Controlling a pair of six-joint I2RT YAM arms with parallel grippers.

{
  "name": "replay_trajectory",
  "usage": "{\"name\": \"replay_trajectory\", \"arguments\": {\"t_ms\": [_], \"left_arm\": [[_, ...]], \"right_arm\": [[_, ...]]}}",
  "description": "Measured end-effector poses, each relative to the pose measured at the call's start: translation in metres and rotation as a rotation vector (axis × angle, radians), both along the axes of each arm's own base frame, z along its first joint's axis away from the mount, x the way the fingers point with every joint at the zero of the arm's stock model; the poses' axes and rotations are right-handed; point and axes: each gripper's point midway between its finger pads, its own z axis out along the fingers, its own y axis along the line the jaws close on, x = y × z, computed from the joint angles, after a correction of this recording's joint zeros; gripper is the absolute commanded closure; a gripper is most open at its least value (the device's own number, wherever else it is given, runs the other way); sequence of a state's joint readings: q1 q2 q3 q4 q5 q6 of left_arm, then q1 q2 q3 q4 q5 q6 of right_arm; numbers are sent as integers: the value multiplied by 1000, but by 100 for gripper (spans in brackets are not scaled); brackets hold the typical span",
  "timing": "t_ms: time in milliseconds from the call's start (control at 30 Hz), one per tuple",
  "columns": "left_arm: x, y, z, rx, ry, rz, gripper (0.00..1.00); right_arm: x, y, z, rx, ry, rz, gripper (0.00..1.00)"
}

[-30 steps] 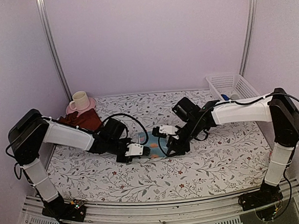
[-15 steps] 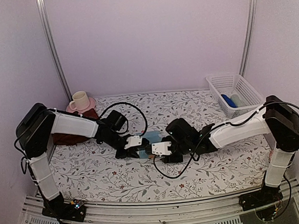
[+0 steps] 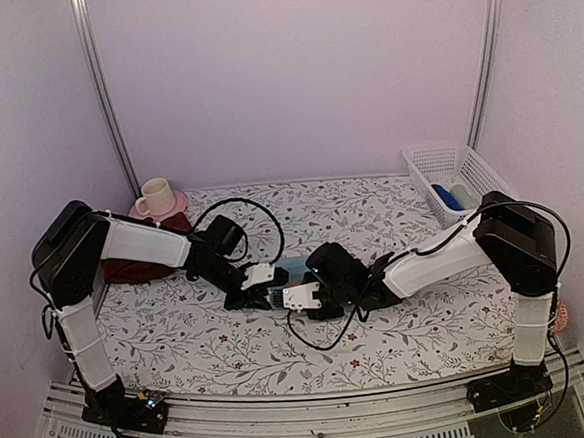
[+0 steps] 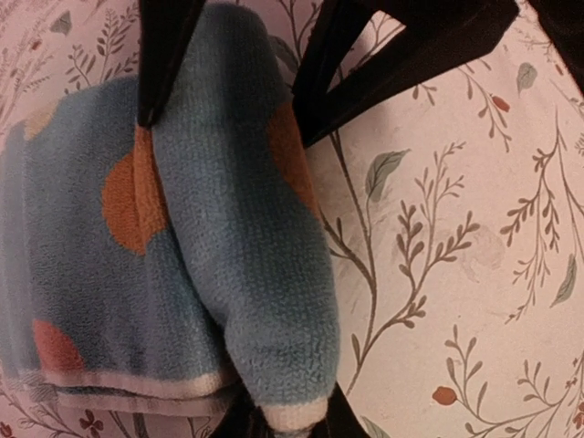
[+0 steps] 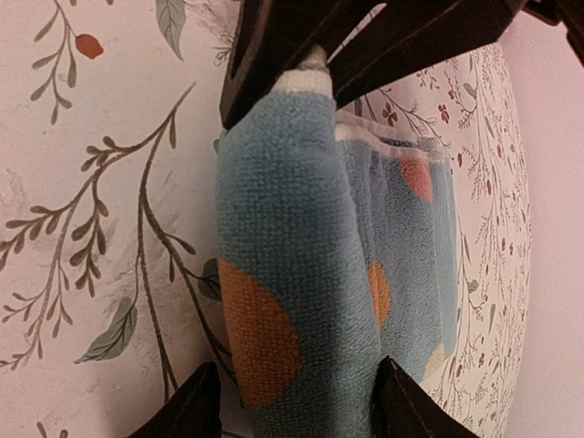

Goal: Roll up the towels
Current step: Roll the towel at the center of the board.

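Note:
The light-blue towel (image 3: pixel 293 268) with orange-pink patches lies mid-table, partly rolled into a thick fold (image 4: pixel 246 228). My left gripper (image 3: pixel 273 290) is shut on the white-edged end of that roll (image 4: pixel 285 422). My right gripper (image 3: pixel 288 299) faces it from the other end, with its fingers on either side of the roll (image 5: pixel 292 411), closing on it. Each wrist view shows the other gripper's black fingers (image 4: pixel 169 55) at its top (image 5: pixel 274 55). The dark maroon towel (image 3: pixel 125 271) lies at the left, mostly hidden under my left arm.
A cream cup on a pink saucer (image 3: pixel 155 199) stands at the back left. A white basket (image 3: pixel 474 171) holding a blue item (image 3: pixel 449 196) stands at the back right. The floral table covering (image 3: pixel 409 321) spreads across the whole table.
My right arm has swung left and down onto the towel. My left gripper has stayed almost in place. Both grippers are now at opposite ends of the rolled fold.

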State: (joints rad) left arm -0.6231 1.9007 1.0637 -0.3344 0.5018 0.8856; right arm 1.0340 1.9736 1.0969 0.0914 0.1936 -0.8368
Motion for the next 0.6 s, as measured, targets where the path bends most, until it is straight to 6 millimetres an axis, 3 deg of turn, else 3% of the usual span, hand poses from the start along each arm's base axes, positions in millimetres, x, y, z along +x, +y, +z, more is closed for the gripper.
{"name": "replay_trajectory", "arguments": {"t_ms": [167,267,367,433,600], "left_arm": [[0,0,0,-6,11,1,84],[0,1,0,-10,19,4,83],[0,5,0,-14,40,15,76],[0,8,-1,-10,55,25,69],[0,18,-3,1,86,63,48]], "right_arm": [[7,5,-4,-14,-26,-2,70],[6,5,-7,-25,-20,5,79],[4,7,-6,-25,-6,11,80],[3,8,-6,-27,4,17,85],[0,10,-7,-47,40,29,86]]}}
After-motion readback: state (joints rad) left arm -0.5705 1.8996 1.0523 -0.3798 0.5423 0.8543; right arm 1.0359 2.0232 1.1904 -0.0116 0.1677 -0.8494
